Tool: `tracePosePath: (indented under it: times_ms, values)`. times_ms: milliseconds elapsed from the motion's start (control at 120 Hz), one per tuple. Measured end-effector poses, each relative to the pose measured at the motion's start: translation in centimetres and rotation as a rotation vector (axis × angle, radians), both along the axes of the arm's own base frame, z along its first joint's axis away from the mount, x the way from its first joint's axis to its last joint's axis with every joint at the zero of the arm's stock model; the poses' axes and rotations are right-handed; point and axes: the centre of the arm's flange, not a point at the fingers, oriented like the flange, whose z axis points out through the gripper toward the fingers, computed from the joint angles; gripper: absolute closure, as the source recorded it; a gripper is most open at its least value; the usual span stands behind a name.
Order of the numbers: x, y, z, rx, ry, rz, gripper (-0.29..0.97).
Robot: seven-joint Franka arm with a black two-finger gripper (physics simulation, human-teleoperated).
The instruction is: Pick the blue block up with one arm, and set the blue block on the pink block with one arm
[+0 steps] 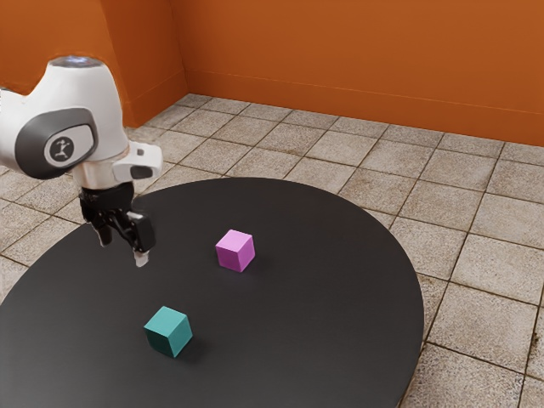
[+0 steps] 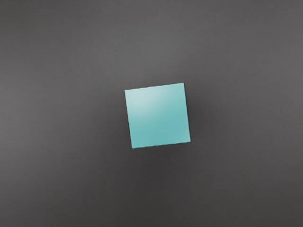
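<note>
Gripper (image 1: 123, 245) is hanging above the round black table (image 1: 340, 280), over the part of the top nearest the exterior view's left edge. The fingers (image 1: 141, 242) are pointing down and standing apart, gripping nothing and touching neither block. The white arm (image 1: 64, 119) is coming in from the exterior view's upper left.

The blue block (image 1: 167, 331), rendered teal, is sitting flat on the table toward the near edge, on the half toward the exterior view's left. In that view it is lying lower than the gripper and a little to its right, clear of the fingertips. In the wrist view the blue block (image 2: 157, 116) is showing its top face under the hand, turned slightly askew to it, with dark table (image 2: 57, 56) surface showing on all four sides.

The pink block (image 1: 235, 250) is resting near the table's centre, farther from the near edge than the blue block and well apart from it, toward the exterior view's right of the gripper. Each block is sitting directly on the tabletop; the stacking is not yet done.

A tiled floor (image 1: 476, 212) is surrounding the table, and orange walls (image 1: 357, 51) are standing behind it.
</note>
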Motion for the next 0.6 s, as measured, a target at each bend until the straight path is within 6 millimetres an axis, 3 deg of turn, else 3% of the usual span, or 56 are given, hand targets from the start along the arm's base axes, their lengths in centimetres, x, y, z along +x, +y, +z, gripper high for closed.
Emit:
tracePosePath:
  times_ms: [150,600]
  values:
    - [-0.9,0.1,-3.0,-0.004,-0.033,-0.002,0.0]
    - [1.5,0.1,-11.3,-0.026,-0.056,-0.003,0.0]
